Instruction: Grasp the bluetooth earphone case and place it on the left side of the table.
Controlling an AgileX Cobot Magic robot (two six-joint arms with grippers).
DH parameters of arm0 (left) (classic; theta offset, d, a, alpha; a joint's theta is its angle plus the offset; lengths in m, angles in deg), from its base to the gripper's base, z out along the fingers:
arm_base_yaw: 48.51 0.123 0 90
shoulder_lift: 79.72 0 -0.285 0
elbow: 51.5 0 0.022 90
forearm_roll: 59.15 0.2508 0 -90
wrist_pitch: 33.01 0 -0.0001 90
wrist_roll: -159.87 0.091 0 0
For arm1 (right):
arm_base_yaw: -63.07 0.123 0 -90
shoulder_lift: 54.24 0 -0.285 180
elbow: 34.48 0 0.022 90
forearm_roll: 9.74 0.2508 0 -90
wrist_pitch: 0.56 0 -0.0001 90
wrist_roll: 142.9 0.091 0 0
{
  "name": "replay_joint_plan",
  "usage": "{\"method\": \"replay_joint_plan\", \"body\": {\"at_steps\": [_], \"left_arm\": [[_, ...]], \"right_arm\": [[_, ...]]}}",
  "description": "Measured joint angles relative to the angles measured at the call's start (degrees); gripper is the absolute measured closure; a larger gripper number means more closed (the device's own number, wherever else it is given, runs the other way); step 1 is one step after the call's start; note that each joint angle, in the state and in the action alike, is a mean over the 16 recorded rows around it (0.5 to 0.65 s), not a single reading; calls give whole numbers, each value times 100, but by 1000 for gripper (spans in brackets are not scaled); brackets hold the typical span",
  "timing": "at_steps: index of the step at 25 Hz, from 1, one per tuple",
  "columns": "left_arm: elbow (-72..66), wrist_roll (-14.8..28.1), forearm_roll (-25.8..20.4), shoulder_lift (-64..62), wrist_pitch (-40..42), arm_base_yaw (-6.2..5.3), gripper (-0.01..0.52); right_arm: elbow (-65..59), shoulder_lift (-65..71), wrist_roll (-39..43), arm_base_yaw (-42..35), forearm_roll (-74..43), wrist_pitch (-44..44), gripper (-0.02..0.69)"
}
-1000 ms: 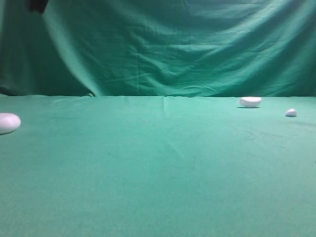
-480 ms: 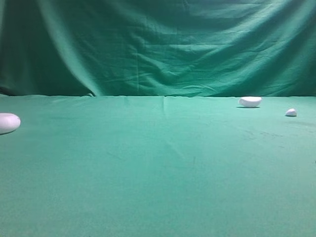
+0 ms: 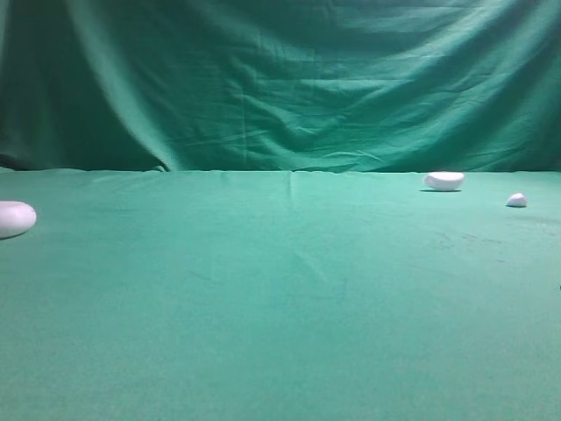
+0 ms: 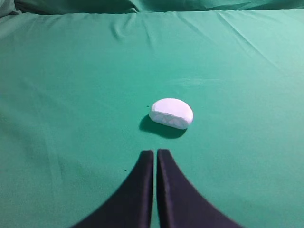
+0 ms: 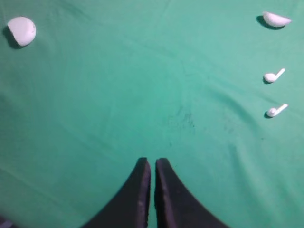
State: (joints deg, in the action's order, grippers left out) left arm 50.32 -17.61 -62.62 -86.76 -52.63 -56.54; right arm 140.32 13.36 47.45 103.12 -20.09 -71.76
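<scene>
The bluetooth earphone case [image 3: 13,218] is a smooth white oblong lying at the far left edge of the green table [image 3: 289,298], partly cut off by the frame. In the left wrist view the case [image 4: 171,113] rests on the cloth just beyond and slightly right of my left gripper [image 4: 155,152], which is shut and holds nothing. The right wrist view shows the case [image 5: 21,30] far off at the upper left, while my right gripper [image 5: 152,160] is shut and empty over bare cloth. Neither gripper appears in the exterior high view.
A smaller white bean-shaped piece [image 3: 444,181] lies at the back right, with a tiny white piece [image 3: 516,200] nearer the right edge. The right wrist view shows the bean-shaped piece [image 5: 275,19] and two small earbuds [image 5: 273,76] [image 5: 275,110] below it. Draped green backdrop [image 3: 289,88] closes the rear.
A dark shape at the top left corner of the exterior high view has gone out of the frame. The white objects have not moved.
</scene>
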Motion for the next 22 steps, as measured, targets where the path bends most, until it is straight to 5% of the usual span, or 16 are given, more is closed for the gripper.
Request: {"method": "replay_joint_plan", "body": {"at_steps": [10,22], "left_arm": [[0,0,0,0,0,0,514],[0,0,0,0,0,0,514]], "right_arm": [[-1886,-2146,-11,-398,-207,1369,665],[-4902,-4798,-22,-2467,77,3930,665]]}}
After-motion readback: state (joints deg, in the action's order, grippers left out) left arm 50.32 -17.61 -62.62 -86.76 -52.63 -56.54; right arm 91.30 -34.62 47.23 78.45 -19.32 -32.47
